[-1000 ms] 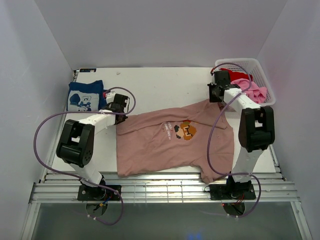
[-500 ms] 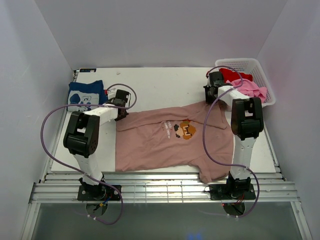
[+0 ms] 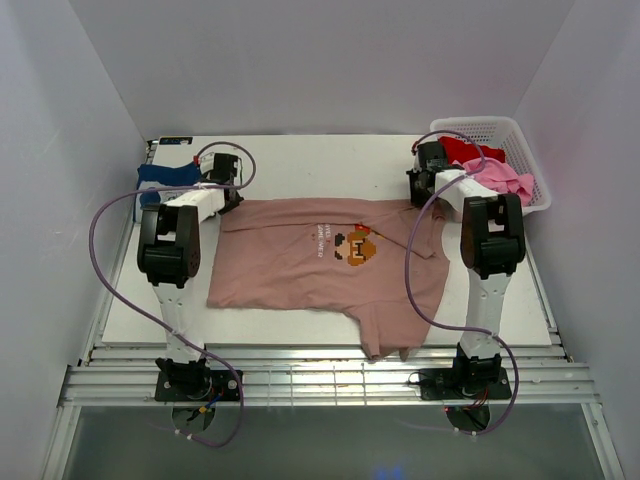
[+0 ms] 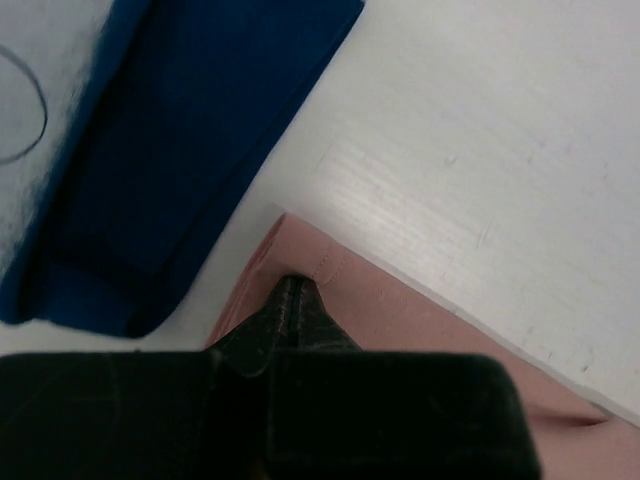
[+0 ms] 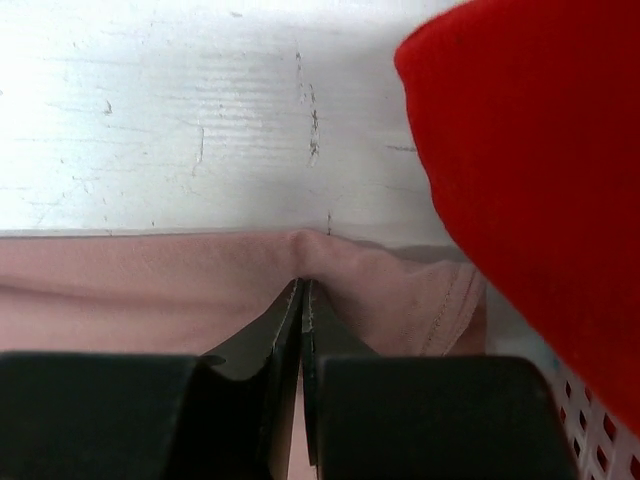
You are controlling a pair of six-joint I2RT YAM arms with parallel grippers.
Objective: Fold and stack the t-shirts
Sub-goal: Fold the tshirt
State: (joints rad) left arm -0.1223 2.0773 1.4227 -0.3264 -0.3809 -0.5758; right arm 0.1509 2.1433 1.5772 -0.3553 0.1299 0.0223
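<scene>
A dusty pink-tan t-shirt (image 3: 310, 265) with a pixel-art chest print lies spread across the table. My left gripper (image 3: 226, 195) is shut on its far left corner (image 4: 330, 290), right beside the folded navy t-shirt (image 3: 160, 176) (image 4: 170, 150). My right gripper (image 3: 418, 190) is shut on its far right edge (image 5: 300, 260), where the cloth bunches at the fingertips. A red t-shirt (image 3: 470, 150) (image 5: 540, 170) and a bright pink one (image 3: 505, 180) lie in the basket.
The white mesh basket (image 3: 525, 140) stands at the back right corner, close to the right arm. Purple cables loop from both arms over the table. White walls enclose the table on three sides, and a slatted rail runs along its near edge.
The left gripper has pulled the left side of the pink-tan shirt toward the back of the table. The left gripper moved far back and left, next to the navy shirt. The shirt's top edge now lies straighter.
</scene>
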